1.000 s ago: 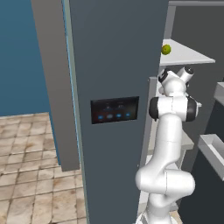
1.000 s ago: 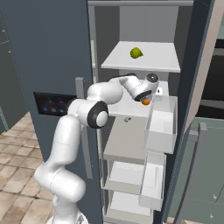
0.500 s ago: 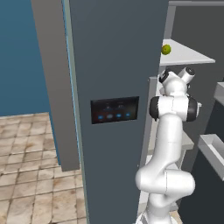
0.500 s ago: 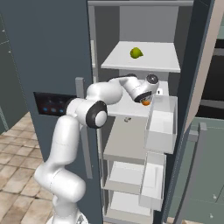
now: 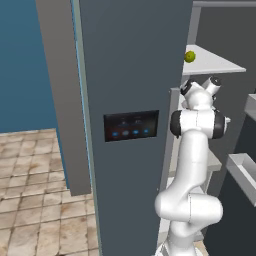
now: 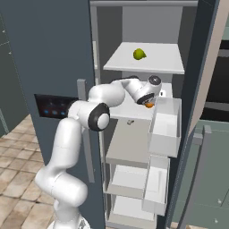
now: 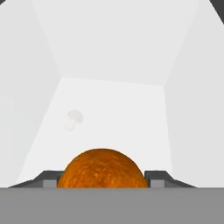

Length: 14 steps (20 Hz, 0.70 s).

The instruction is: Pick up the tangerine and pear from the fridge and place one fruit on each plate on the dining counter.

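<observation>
Two dark fingertips (image 7: 49, 178) flank the small round bright-orange tangerine (image 7: 102, 169) in the hand view, one pressed to each side; the two-finger gripper (image 7: 103, 180) is clamped on the fruit. Lower half of the tangerine cut off by the bottom of that view. Behind it: pale shelf floor and white walls of the fridge interior, plus a small pale mushroom (image 7: 73, 119) lying farther back and to the left, faint against the white.

Right base view: white arm reaches into the tall dark slate-grey fridge (image 6: 53, 49), hand at the second shelf. Only a sliver of orange shows beneath the hand, the tangerine (image 6: 149, 105) mostly hidden by the wrist. Fingers themselves not discernible here. Small yellow-green pear (image 6: 139, 54) sits alone on the top white shelf (image 6: 167, 60), well above the hand.

Left base view: closed fridge door with its black panel of blue lights (image 5: 131, 125) blocks most of the interior. Pear (image 5: 190, 56) peeks just past the door edge on the top shelf. Arm's wrist rises beside the door; shelf contents below are concealed.
</observation>
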Available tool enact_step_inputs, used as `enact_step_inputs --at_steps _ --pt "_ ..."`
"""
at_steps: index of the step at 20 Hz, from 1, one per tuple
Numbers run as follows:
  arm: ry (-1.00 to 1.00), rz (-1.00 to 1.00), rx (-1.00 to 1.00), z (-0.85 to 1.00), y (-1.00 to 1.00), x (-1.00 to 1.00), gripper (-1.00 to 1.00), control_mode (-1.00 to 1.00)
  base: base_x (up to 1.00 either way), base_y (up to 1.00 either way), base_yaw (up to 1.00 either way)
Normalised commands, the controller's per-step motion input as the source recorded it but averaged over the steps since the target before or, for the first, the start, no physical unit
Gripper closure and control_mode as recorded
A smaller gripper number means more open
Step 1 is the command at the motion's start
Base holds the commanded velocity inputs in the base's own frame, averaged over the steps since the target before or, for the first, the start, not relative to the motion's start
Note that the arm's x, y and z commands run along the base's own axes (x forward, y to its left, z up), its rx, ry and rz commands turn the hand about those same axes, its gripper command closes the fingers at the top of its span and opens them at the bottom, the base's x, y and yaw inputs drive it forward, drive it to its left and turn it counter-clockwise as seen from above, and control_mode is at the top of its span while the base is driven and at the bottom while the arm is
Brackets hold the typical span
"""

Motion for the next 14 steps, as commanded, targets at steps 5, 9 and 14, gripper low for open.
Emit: enact_step_inputs --at_steps 5,9,14 --pt "-0.02 0.00 -0.03 -0.08 0.15 -0.43 1.00 -1.00 0.00 0.00 0.00" --pt "-0.18 0.00 -0.04 0.11 0.18 -0.87 1.00 -1.00 0.00 0.00 0.00" --pt "-0.20 0.00 -0.05 0.42 0.14 -0.93 1.00 -1.00 0.00 0.00 0.00"
